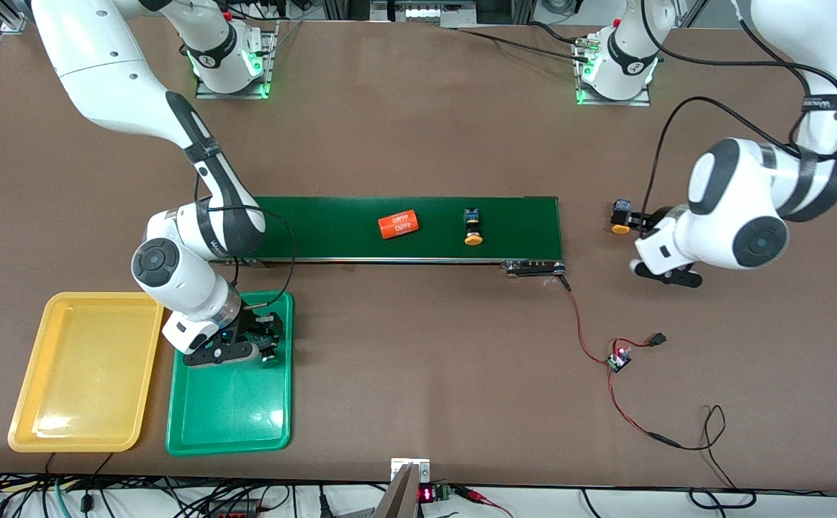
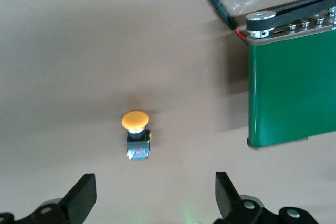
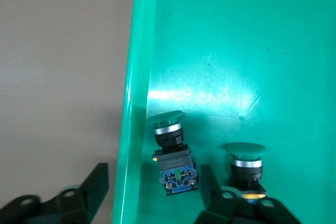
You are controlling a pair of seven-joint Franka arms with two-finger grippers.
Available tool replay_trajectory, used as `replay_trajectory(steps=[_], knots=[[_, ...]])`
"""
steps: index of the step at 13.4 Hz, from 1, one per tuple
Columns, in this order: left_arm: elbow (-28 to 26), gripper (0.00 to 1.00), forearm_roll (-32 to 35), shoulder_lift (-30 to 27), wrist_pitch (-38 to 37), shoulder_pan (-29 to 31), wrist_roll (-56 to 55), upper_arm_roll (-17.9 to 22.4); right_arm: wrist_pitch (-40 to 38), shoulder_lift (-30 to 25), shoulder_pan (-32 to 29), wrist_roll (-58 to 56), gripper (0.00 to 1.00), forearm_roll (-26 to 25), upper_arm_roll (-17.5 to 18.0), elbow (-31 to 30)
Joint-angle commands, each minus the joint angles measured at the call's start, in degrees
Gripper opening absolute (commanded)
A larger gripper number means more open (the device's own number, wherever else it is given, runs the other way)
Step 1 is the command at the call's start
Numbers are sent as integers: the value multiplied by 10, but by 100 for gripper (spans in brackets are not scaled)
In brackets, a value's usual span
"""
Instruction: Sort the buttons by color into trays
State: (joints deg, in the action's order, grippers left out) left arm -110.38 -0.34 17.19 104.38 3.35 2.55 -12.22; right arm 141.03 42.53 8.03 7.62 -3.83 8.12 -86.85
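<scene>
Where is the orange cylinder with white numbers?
The orange cylinder with white numbers lies on the long dark-green conveyor belt, beside an orange-capped button.

The front view looks steeply down from high across the tabletop (image 1: 418, 129), facing the two arm bases at its 11 and 1 o'clock, and takes in the whole scene from afar. The left wrist view looks straight down, close, past the left hand (image 2: 152, 198) at bare tabletop and the conveyor belt's (image 2: 291, 95) end, which the front view shows at 3 o'clock. The right wrist view looks down, very close, past the right hand (image 3: 152, 190) into the green tray (image 3: 134, 129), at the front view's 7 o'clock.
</scene>
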Motion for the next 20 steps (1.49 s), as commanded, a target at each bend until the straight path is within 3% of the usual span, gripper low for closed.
replay_trajectory(steps=[1, 4, 7, 13, 14, 16, 20], knots=[[-187, 100, 6, -103, 151, -26, 10, 27, -13, -17, -4, -16, 100, 15, 5, -6], [-236, 100, 26, -95, 230, -34, 26, 40, -59, -67, -4, -9, 100, 15, 5, -48], [-280, 100, 40, -74, 306, -40, 26, 64, -72, -145, -2, -3, 100, 16, 5, -134], [-291, 98, 58, -10, 375, -41, 26, 82, -56, -286, 2, 94, 100, 21, 38, -315], [-291, 90, 58, -6, 377, -41, 25, 82, -54, -295, 2, 133, 100, 21, 54, -328], [-291, 60, 58, -2, 371, -42, 25, 82, -51, -304, 3, 197, 100, 21, 84, -342], [-283, 27, 58, -4, 313, -50, 25, 82, -39, -303, 5, 228, 100, 21, 113, -344]])
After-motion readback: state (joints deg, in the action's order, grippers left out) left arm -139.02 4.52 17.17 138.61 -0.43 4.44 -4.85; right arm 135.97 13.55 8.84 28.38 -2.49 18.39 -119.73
